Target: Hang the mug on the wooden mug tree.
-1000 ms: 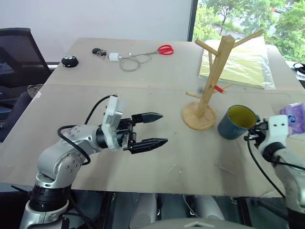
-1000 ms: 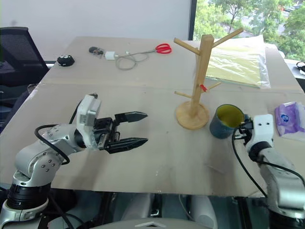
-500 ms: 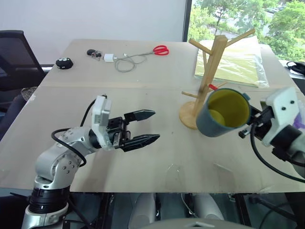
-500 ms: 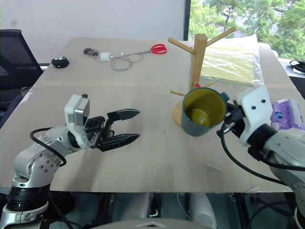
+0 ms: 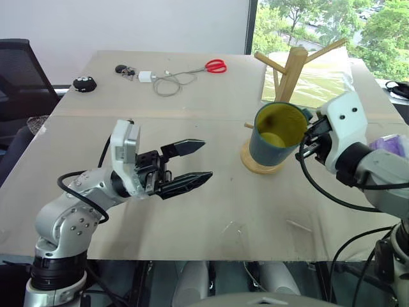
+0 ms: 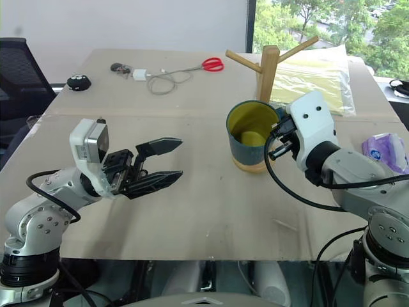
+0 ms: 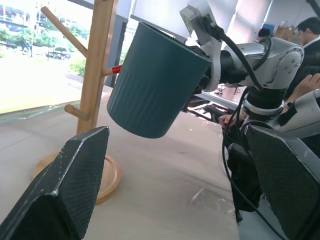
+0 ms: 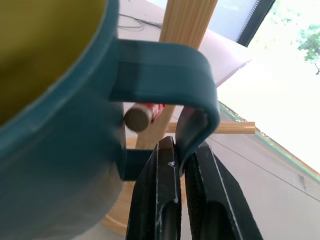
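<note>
We have the dark blue-grey ceramic mug pinched by its loop handle in the right gripper, airborne before the light wooden mug tree. Left gripper spread, empty.

Left pincer agape; right pincer clamped.

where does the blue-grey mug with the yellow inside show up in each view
Left eye view: dark blue-grey ceramic mug, right of centre, before the wooden mug tree.
Right eye view: centre.
Left wrist view: upper middle, tilted, off the table.
Right wrist view: left side, handle in the right end effector.
Shared landmark: the tree's upright post.
</note>
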Motion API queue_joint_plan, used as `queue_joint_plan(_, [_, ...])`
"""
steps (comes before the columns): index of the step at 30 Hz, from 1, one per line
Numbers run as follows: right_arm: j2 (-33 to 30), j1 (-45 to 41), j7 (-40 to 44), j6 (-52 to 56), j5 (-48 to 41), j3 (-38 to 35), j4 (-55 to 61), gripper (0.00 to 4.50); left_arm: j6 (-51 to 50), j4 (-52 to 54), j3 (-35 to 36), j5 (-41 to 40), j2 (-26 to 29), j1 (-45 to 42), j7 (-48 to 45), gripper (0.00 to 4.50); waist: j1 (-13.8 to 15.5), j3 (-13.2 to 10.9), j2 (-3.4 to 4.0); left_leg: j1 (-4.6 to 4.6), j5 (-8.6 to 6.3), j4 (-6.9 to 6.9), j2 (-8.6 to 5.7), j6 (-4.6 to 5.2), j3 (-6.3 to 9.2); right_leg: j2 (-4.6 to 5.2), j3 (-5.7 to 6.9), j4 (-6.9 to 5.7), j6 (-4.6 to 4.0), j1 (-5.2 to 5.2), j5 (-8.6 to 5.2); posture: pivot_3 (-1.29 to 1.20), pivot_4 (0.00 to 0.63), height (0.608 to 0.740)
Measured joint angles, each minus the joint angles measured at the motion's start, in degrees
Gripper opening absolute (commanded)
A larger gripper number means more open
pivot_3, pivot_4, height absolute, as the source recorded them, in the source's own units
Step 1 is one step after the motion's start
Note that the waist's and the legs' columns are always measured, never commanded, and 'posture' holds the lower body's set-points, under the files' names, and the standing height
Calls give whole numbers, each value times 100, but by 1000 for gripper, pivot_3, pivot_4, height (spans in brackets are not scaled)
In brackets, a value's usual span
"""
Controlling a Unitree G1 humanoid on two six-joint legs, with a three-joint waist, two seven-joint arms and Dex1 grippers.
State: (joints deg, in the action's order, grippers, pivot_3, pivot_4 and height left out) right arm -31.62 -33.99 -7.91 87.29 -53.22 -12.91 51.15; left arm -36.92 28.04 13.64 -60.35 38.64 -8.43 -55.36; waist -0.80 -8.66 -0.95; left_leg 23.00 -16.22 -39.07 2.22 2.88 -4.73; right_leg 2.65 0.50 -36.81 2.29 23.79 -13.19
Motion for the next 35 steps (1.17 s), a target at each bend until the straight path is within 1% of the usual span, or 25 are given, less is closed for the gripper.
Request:
queue_joint_plan(6, [155, -251, -10, 88, 493, 427, -472, 101, 7, 105, 53, -55, 0, 231, 137, 4500, 2, -1, 1, -1, 0, -1, -1, 0, -6, 1, -4, 0, -3, 0, -1, 0, 150, 740])
queue_joint_plan(9, [167, -336, 53, 116, 740, 591, -727, 879, 151, 123, 135, 60, -1, 470, 112, 4500, 5, -1, 1, -1, 0, 0, -2, 0, -7, 2, -3, 1, -4, 0, -2, 0, 150, 740])
queue_joint_plan(11, [150, -336, 196, 99, 847, 649, -786, 1776, 292, 123, 142, 222, -9, 615, 74, 4500, 12, -1, 1, 0, 0, 0, -2, 0, -6, 2, -1, 1, -3, 0, -2, 0, 150, 740])
queue_joint_plan(12, [136, -336, 282, 69, 914, 673, -794, 2370, 371, 123, 138, 332, -23, 676, 52, 4500, 11, -1, 1, 0, 0, 0, -2, -1, -5, 1, -1, 1, -4, 0, -2, 0, 150, 740])
queue_joint_plan(13, [134, -335, 313, 50, 949, 675, -795, 2752, 425, 123, 137, 413, -30, 689, 39, 4500, 9, -1, 1, 0, 0, 1, -2, -1, -5, 1, -1, 1, -3, 1, -2, 0, 150, 740])
queue_joint_plan(14, [128, -326, 393, 2, 978, 665, -793, 3294, 520, 123, 132, 519, -39, 703, 24, 4500, 7, -1, 1, 0, 0, 2, -1, -1, -6, 1, -1, 2, -3, 1, -2, 0, 150, 740])
queue_joint_plan(15, [106, -295, 476, -24, 980, 620, -779, 3656, 594, 123, 130, 604, -61, 711, 12, 4500, 8, -1, 1, 0, 0, 3, -2, 0, -6, 1, -1, 2, -3, 1, -2, 0, 150, 740])
queue_joint_plan(17, [-362, 45, 1015, -294, 863, 378, -566, 3656, 646, 64, 102, 668, -79, 725, -61, 4500, 46, -1, 1, 5, -1, 3, -2, 2, 0, 4, 4, 8, -3, 0, -2, 0, 150, 740])
queue_joint_plan(18, [-431, 130, 1121, -349, 834, 290, -510, 3656, 650, 33, 107, 668, -91, 727, -71, 4500, 54, -1, 1, 5, -2, 4, -3, 4, 0, 4, 5, 10, -3, 0, -2, 0, 150, 740])
queue_joint_plan(19, [-627, 535, 1595, -596, 639, -183, -239, 3656, 713, -191, 115, 727, -106, 717, -118, 4500, 57, -1, 0, 5, -6, 4, -2, 9, 0, 4, 5, 10, 0, -1, -2, 0, 150, 740])
queue_joint_plan(20, [-650, 695, 1734, -701, 559, -367, -178, 3656, 733, -226, 70, 776, -109, 668, -119, 4500, 42, -1, 0, 4, -10, 6, -2, 16, -1, 4, 3, 10, 1, 0, -1, 0, 150, 740])
queue_joint_plan(21, [-707, 1108, 2038, -901, 389, -806, -27, 3656, 790, -268, 30, 892, -110, 666, -133, 4500, 42, -1, -1, 3, -15, 7, -2, 24, 1, 3, 5, 10, 3, -3, 0, 0, 150, 740])
queue_joint_plan(23, [-784, 2278, 2774, -1527, 295, -1696, 181, 3656, 921, -433, -26, 1173, -98, 788, -142, 4500, 73, -1, -2, 1, -16, 10, -2, 25, 3, 2, 6, 13, 14, -7, 1, 0, 150, 740])
queue_joint_plan(25, [-838, 3372, 3382, -2180, 508, -2195, 226, 3656, 997, -606, -57, 1399, -69, 942, -147, 4500, 80, -1, -1, -1, -16, 14, -3, 25, -1, 3, 3, 13, 16, -6, -1, 0, 150, 740])
queue_joint_plan(27, [-732, 4450, 4065, -2971, 814, -2604, 179, 3656, 1091, -784, -31, 1647, 11, 1150, -162, 4500, 81, -1, -1, -6, -17, 15, -1, 26, -3, 2, 1, 13, 14, -7, -3, 0, 150, 740])
queue_joint_plan(28, [-618, 4906, 4361, -3405, 1004, -2710, 98, 3656, 1126, -873, -2, 1756, 38, 1240, -163, 4500, 67, -1, -1, -10, -18, 16, 0, 28, -7, 2, -3, 14, 5, -8, -9, 0, 150, 740])
queue_joint_plan(30, [-375, 5444, 4702, -4040, 1257, -2789, -147, 3656, 1177, -990, 59, 1892, 75, 1446, -169, 4500, 14, -1, -2, -19, -18, 15, 3, 28, -14, 5, -9, 11, 10, -9, -15, 0, 150, 740])
queue_joint_plan(33, [-267, 5908, 4996, -4825, 1693, -2697, -467, 3656, 1208, -1070, 141, 1991, 113, 1628, -171, 4500, 3, 0, -3, -30, -16, 13, 4, 27, -20, 37, -6, 6, 19, -9, -20, 0, 150, 740])
queue_joint_plan(35, [-256, 6137, 5141, -5265, 2035, -2432, -704, 3656, 1210, -1077, 216, 2032, 130, 1695, -152, 4500, 15, 2, -5, -35, -15, 10, 7, 25, -16, 49, 7, 6, 16, -8, -19, 0, 150, 740])
